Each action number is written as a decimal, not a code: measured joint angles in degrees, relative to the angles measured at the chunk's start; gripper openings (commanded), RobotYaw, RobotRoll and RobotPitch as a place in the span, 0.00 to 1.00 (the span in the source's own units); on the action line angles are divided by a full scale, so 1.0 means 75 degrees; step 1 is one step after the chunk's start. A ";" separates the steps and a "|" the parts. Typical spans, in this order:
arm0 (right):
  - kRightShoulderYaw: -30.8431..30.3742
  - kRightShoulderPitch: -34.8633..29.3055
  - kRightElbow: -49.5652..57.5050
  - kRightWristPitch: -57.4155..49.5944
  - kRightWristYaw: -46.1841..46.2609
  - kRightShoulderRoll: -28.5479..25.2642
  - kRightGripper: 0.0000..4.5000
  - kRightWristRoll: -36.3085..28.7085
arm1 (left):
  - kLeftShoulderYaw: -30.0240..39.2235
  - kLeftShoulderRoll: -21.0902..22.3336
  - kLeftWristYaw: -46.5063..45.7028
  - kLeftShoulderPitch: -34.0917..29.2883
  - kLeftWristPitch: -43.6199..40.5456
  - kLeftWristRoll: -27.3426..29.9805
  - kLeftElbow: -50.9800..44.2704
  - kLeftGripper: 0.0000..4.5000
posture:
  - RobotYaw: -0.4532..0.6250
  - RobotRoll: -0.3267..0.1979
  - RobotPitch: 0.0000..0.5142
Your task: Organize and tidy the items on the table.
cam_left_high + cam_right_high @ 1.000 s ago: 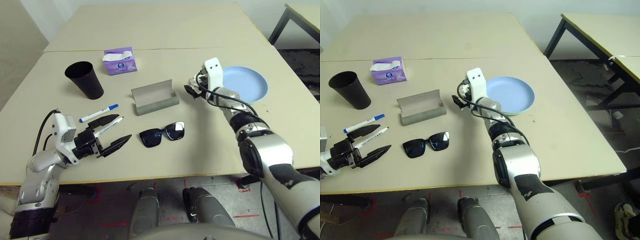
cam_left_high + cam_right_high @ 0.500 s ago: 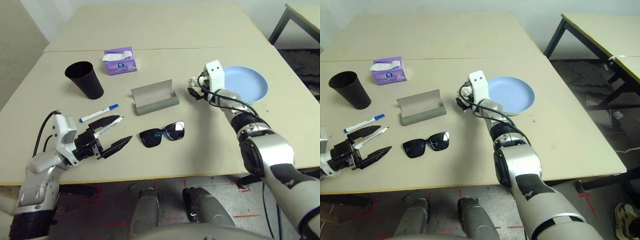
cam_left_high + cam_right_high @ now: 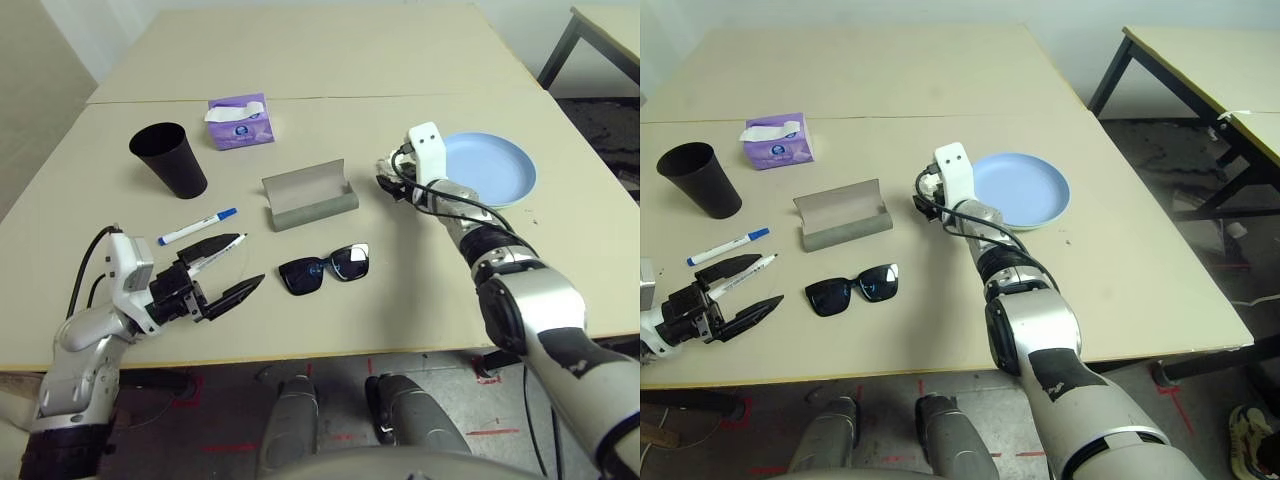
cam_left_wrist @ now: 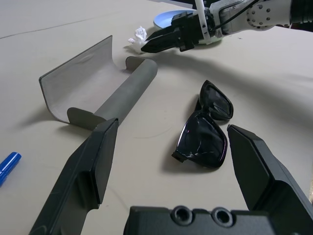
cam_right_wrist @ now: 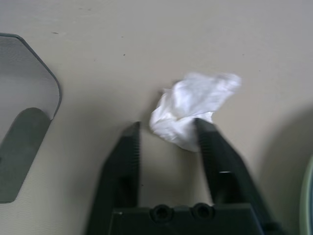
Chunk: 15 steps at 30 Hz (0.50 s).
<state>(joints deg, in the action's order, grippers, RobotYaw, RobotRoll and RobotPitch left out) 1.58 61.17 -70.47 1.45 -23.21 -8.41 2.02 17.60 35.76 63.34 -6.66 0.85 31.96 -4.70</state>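
Observation:
A crumpled white tissue (image 5: 193,110) lies on the table (image 3: 420,290), between the grey glasses case (image 3: 308,195) and the pale blue plate (image 3: 495,168). My right gripper (image 5: 167,125) is down at it, fingers half narrowed. One finger touches the tissue and a gap shows at the other. Black sunglasses (image 3: 325,268) lie in front of the case. My left gripper (image 3: 225,265) hovers open low over the near left. A white pen (image 3: 215,250) lies by its upper finger, and a blue-capped pen (image 3: 197,226) just beyond. The black cup (image 3: 170,158) stands upright at far left.
A purple tissue box (image 3: 240,122) sits behind the cup, near the seam across the table. A green rim (image 3: 1040,225) shows under the blue plate. A separate beige table (image 3: 1200,50) with black legs stands to the right, across a floor gap.
The right gripper's fingers have narrowed at the tissue, and the gripper shifted slightly. The left arm has barely moved.

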 measured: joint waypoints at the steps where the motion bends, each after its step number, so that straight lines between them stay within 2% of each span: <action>1: 0.0004 0.0000 0.0000 0.0006 -0.0017 0.0013 0.20 -0.0004 | 0.0000 -0.0021 -0.0029 -0.0003 0.0000 0.0000 -0.0032 1.00 | 0.50 0.62 0.31; 3: 0.0021 0.0000 0.0000 0.0012 -0.0027 0.0062 0.03 -0.0018 | -0.0001 -0.0062 -0.0072 -0.0001 -0.0001 0.0000 -0.0131 1.00 | 0.50 0.62 0.31; 4: 0.0030 0.0000 0.0000 0.0020 -0.0036 0.0093 0.01 -0.0029 | 0.0000 -0.0075 -0.0101 0.0005 -0.0001 0.0000 -0.0174 1.00 | 0.50 0.62 0.31; 15: 0.0088 0.0000 0.0002 0.0068 -0.0103 0.0118 0.01 -0.0076 | -0.0005 -0.0081 -0.0149 0.0138 -0.0001 0.0000 -0.0221 1.00 | 0.49 0.62 0.32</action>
<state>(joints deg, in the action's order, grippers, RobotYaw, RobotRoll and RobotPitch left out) 2.24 61.17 -70.46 1.96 -23.99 -7.53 1.46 17.56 35.15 62.22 -5.63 0.85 31.96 -6.36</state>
